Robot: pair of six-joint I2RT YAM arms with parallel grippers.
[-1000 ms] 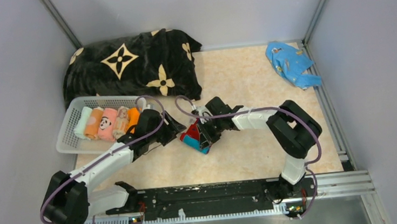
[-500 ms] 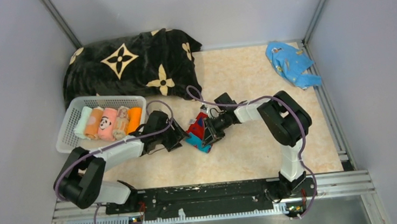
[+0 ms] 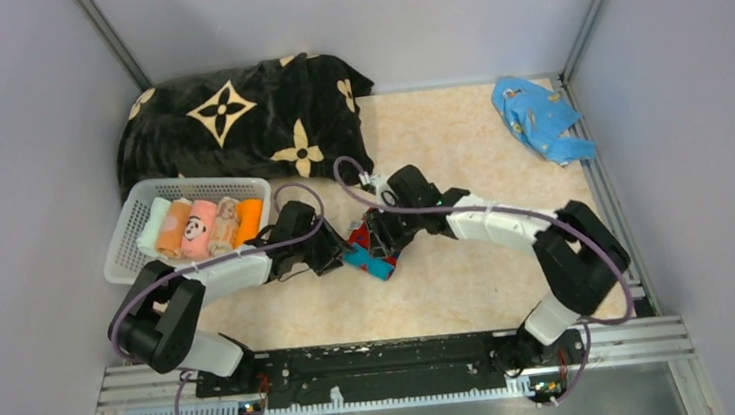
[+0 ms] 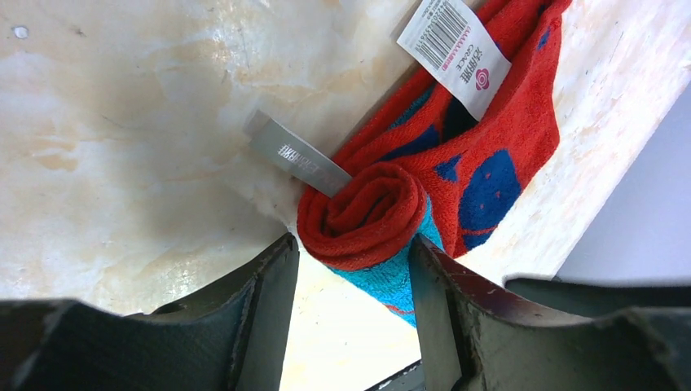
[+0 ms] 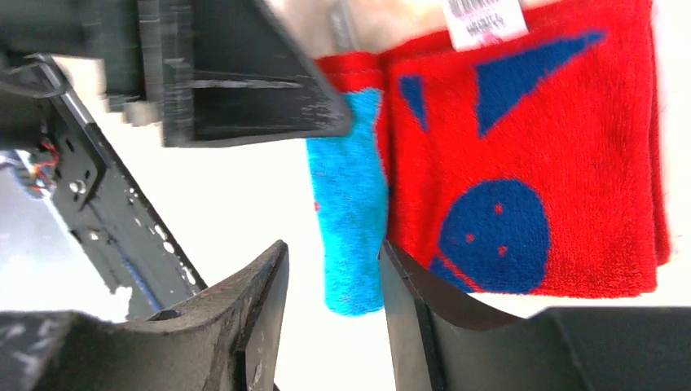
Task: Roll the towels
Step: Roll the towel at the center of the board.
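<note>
A red-and-teal printed towel (image 3: 370, 262) lies partly rolled on the table between both grippers. In the left wrist view its rolled end (image 4: 363, 216) sits at the tips of my left gripper (image 4: 352, 244), which is open. One finger (image 4: 432, 285) is against the teal edge. My left gripper (image 3: 333, 256) is at the towel's left side. My right gripper (image 3: 378, 239) is over the towel and stands open (image 5: 334, 248). The teal edge (image 5: 350, 236) runs into its gap, and the flat red part (image 5: 521, 163) lies beside it. Several rolled towels (image 3: 198, 230) fill a white basket (image 3: 122, 257).
A large black blanket with beige flowers (image 3: 235, 119) is heaped at the back left, behind the basket. A crumpled blue cloth (image 3: 539, 117) lies at the back right corner. A white barcode tag (image 4: 456, 53) and a grey tag (image 4: 297, 155) hang from the towel.
My right gripper has opened and let go of the towel, and its arm has swung outward to the right. My left gripper has moved right to the roll's end and narrowed a little.
</note>
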